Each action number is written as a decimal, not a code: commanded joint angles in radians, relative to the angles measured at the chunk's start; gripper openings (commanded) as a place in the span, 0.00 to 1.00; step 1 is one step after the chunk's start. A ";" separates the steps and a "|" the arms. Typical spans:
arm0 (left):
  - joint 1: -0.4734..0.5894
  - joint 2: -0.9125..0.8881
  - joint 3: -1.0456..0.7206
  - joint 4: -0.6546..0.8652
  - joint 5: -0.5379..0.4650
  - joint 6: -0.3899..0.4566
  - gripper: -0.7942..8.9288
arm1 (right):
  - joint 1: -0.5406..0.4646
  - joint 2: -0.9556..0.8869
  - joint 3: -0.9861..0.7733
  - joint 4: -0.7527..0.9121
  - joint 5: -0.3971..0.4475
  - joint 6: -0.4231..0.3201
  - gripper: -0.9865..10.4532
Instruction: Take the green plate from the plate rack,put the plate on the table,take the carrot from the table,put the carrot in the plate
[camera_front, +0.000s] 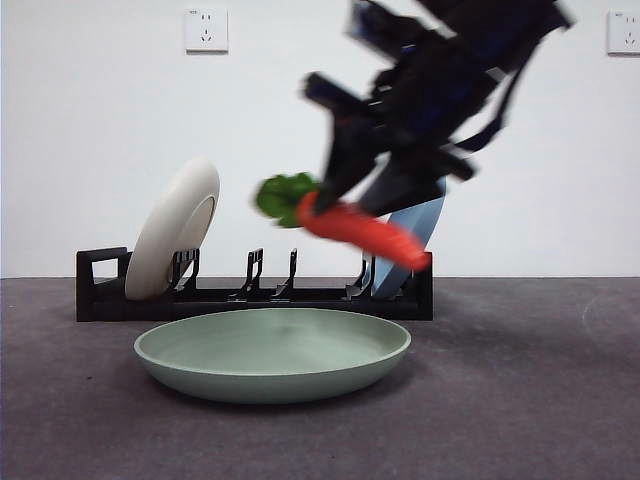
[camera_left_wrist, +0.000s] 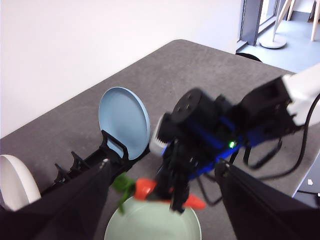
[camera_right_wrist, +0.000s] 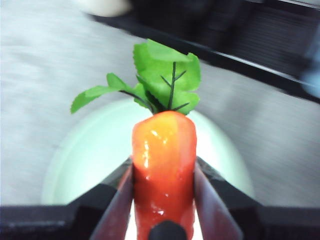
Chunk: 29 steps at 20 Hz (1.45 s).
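Note:
The green plate (camera_front: 272, 355) lies flat on the dark grey table (camera_front: 540, 400), in front of the plate rack (camera_front: 250, 300). My right gripper (camera_front: 348, 205) hangs above the plate's right half, shut on the carrot (camera_front: 365, 232). The carrot is tilted, with its leaves to the left and its tip down to the right. In the right wrist view the carrot (camera_right_wrist: 162, 155) sits between the two jaws of the right gripper (camera_right_wrist: 162, 195), with the plate (camera_right_wrist: 95, 150) below. My left gripper (camera_left_wrist: 165, 170) stays high and open, looking down on the carrot (camera_left_wrist: 145, 189) and the plate (camera_left_wrist: 155, 222).
A cream-white plate (camera_front: 175, 228) leans in the rack's left end and a blue plate (camera_front: 415, 225) stands at its right end, behind the arm. Several middle slots of the rack hold nothing. Wall sockets (camera_front: 206, 30) sit on the white wall.

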 joint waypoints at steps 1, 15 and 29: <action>-0.002 -0.002 -0.002 -0.013 -0.003 -0.007 0.44 | 0.044 0.089 -0.002 0.100 0.005 0.063 0.08; -0.002 -0.002 -0.002 -0.066 -0.003 -0.007 0.44 | 0.090 0.306 -0.001 0.231 0.055 0.082 0.48; -0.002 -0.002 -0.002 -0.252 -0.003 -0.002 0.44 | 0.090 -0.261 0.000 -0.294 0.047 0.070 0.53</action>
